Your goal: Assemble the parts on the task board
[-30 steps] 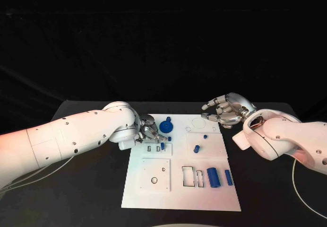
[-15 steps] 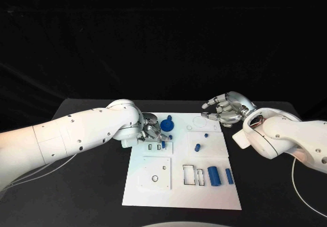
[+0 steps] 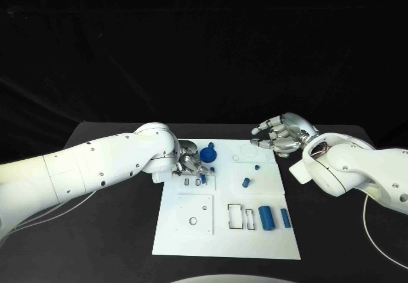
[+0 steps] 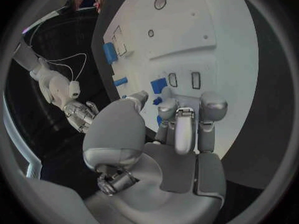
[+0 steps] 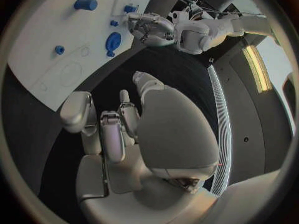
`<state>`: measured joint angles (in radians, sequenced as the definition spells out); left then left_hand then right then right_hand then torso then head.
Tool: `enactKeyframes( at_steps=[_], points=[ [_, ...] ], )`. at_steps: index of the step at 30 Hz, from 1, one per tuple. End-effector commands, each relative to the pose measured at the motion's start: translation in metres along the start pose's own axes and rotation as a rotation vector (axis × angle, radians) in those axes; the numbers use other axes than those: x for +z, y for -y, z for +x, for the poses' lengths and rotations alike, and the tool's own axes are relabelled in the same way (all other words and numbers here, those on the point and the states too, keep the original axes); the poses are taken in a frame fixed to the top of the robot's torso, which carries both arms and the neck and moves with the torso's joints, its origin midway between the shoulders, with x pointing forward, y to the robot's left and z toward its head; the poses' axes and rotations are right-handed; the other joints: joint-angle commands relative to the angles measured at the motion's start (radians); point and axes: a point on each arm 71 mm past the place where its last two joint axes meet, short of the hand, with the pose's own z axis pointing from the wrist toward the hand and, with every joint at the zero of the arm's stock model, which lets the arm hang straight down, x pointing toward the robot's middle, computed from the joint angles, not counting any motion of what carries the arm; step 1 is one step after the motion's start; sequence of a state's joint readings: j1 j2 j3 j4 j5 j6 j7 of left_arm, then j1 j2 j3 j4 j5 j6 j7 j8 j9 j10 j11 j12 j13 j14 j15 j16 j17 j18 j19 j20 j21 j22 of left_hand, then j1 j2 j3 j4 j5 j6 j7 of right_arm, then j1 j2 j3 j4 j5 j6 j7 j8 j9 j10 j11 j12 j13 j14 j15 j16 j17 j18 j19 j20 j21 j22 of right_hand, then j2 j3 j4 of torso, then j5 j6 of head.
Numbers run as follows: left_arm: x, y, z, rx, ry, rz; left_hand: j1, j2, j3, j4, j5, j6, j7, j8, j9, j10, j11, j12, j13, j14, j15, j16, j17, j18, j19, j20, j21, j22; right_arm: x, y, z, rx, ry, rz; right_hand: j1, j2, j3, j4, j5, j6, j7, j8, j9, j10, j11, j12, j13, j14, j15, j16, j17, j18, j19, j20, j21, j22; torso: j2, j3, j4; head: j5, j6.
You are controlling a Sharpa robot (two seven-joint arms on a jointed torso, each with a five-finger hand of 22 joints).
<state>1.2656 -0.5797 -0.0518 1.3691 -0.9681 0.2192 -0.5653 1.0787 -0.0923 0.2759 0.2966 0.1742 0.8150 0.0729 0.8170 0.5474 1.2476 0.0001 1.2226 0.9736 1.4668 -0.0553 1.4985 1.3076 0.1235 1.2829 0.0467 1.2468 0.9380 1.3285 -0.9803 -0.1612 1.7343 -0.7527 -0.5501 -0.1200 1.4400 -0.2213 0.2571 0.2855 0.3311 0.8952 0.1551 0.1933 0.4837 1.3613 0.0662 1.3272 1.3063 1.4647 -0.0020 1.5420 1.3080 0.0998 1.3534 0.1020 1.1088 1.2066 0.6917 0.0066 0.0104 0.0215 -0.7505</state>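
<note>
Left hand [image 3: 188, 164] hunches over the task board [image 3: 226, 236], fingers hiding a small blue part [image 3: 203, 177]; grip unclear. Right hand [image 3: 280, 137] hovers empty, fingers loosely curled apart.

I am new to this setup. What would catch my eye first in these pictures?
First, the white board in the middle of the black table, with small blue parts on it. Then the left hand at the board's far left corner, and the right hand raised beyond its far right corner.
</note>
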Motion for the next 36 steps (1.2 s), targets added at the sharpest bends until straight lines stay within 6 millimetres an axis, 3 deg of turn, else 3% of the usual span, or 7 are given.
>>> enactKeyframes(
  at_steps=[1, 27, 31, 33, 36],
  points=[
    [0.0004, 0.0016, 0.0018, 0.014, -0.027, 0.003, -0.004, 0.003, -0.005, -0.003, 0.001, -0.008, -0.003, 0.003, 0.001, -0.009, -0.001, -0.004, -0.001, 0.065, -0.007, 0.001, 0.116, -0.006, 0.008, -0.002, 0.006, 0.002, 0.0001, -0.0002, 0.0015, -0.013, -0.014, -0.004, -0.004, 0.007, 0.004, 0.003, 0.003, 0.004, 0.000, 0.003, 0.001, -0.006, 0.003, -0.004, 0.000, 0.084, -0.002, -0.002, 0.173, 0.008, -0.007, -0.003, -0.005, 0.000, 0.000, 0.0010, -0.0005, 0.003, -0.002],
    [0.0032, -0.0014, 0.0045, 0.010, -0.053, -0.003, 0.038, 0.018, 0.008, -0.006, 0.005, -0.016, -0.005, 0.008, 0.018, -0.015, -0.003, -0.007, -0.006, 0.064, -0.008, 0.000, 0.113, -0.006, 0.003, -0.002, 0.010, 0.005, 0.0007, 0.0002, 0.0027, -0.013, -0.019, -0.005, -0.007, 0.010, 0.008, 0.003, 0.003, 0.003, -0.001, 0.005, 0.001, -0.006, 0.003, -0.004, 0.000, 0.084, -0.002, -0.003, 0.172, 0.008, -0.007, -0.003, -0.007, -0.001, 0.000, 0.0010, 0.0007, -0.001, -0.008],
    [0.0032, -0.0021, 0.0050, -0.027, -0.067, 0.005, 0.067, 0.038, 0.030, -0.006, 0.006, -0.021, -0.006, 0.009, 0.025, -0.024, -0.004, -0.014, -0.018, 0.064, -0.009, -0.001, 0.112, -0.005, -0.002, -0.002, 0.011, 0.004, 0.0008, 0.0001, 0.0031, -0.014, -0.019, -0.007, -0.007, 0.010, 0.008, 0.003, 0.003, 0.003, -0.001, 0.005, 0.001, -0.006, 0.003, -0.004, 0.000, 0.084, -0.002, -0.003, 0.172, 0.008, -0.007, -0.003, -0.007, -0.001, 0.000, 0.0005, 0.0004, -0.001, -0.008],
    [0.0032, -0.0019, 0.0054, -0.042, -0.074, 0.011, 0.114, 0.049, 0.065, -0.014, 0.006, -0.026, -0.008, 0.009, 0.032, -0.035, -0.006, -0.026, -0.036, 0.063, -0.010, -0.002, 0.110, -0.004, -0.008, -0.002, 0.010, 0.001, 0.0009, 0.0002, 0.0032, -0.015, -0.019, -0.007, -0.007, 0.011, 0.009, 0.003, 0.003, 0.003, -0.001, 0.006, 0.002, -0.006, 0.003, -0.003, 0.000, 0.084, -0.002, -0.003, 0.172, 0.008, -0.006, -0.003, -0.007, 0.000, 0.000, 0.0005, 0.0002, -0.001, -0.008],
    [0.0030, -0.0010, 0.0062, -0.075, -0.090, 0.033, 0.160, 0.048, 0.108, -0.023, 0.006, -0.032, -0.009, 0.009, 0.040, -0.040, -0.007, -0.032, -0.044, 0.062, -0.011, -0.003, 0.107, -0.003, -0.012, -0.003, 0.010, 0.000, 0.0011, 0.0004, 0.0033, -0.016, -0.019, -0.007, -0.007, 0.011, 0.009, 0.003, 0.003, 0.003, -0.001, 0.006, 0.002, -0.006, 0.003, -0.003, 0.000, 0.084, -0.002, -0.003, 0.172, 0.008, -0.006, -0.003, -0.007, 0.000, 0.000, 0.0005, -0.0001, -0.001, -0.010]
  ],
)
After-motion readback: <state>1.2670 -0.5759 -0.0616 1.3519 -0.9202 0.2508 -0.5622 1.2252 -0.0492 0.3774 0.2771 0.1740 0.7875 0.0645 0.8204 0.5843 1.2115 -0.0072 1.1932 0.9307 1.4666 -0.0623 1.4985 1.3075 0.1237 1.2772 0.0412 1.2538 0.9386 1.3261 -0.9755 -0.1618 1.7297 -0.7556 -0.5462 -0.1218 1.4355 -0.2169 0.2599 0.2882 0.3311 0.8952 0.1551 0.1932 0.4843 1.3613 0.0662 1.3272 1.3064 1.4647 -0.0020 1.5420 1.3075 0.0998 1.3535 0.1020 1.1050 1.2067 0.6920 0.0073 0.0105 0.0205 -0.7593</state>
